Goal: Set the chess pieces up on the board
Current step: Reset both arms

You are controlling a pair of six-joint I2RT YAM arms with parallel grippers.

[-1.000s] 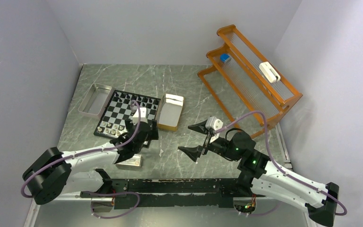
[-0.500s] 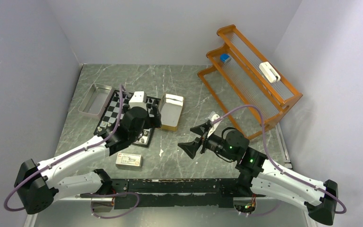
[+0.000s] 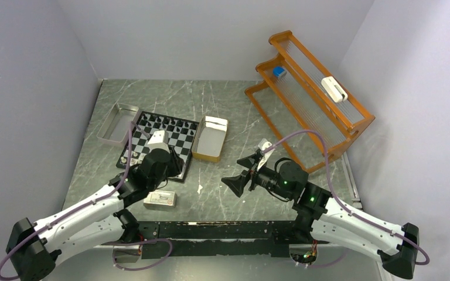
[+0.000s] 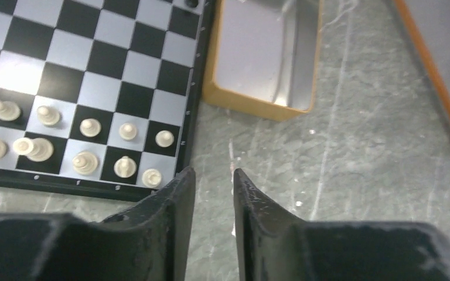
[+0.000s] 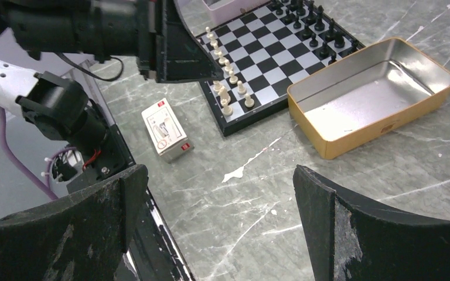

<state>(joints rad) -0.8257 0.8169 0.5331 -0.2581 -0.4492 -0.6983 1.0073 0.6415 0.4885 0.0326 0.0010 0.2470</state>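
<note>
The board (image 3: 179, 137) lies at the left middle of the table. Black chess pieces (image 3: 167, 122) line its far edge. Pale chess pieces (image 4: 85, 161) fill two rows at its near edge. My left gripper (image 4: 212, 171) hovers just off the board's near right corner, over bare table. Its jaws stand a narrow gap apart with nothing between them. In the top view the left gripper (image 3: 179, 172) sits under the wrist. My right gripper (image 5: 220, 175) hangs wide open and empty over the table right of the board (image 5: 269, 64).
A tan tin (image 3: 210, 139) stands open against the board's right side. A silver tray (image 3: 117, 123) lies left of the board. A small white-and-red carton (image 3: 160, 199) sits near the front edge. An orange rack (image 3: 310, 99) fills the back right.
The left arm swung out over the board, then drew back toward its near right corner, and its jaws narrowed. The right gripper dipped slightly a second ago and has since held still.
</note>
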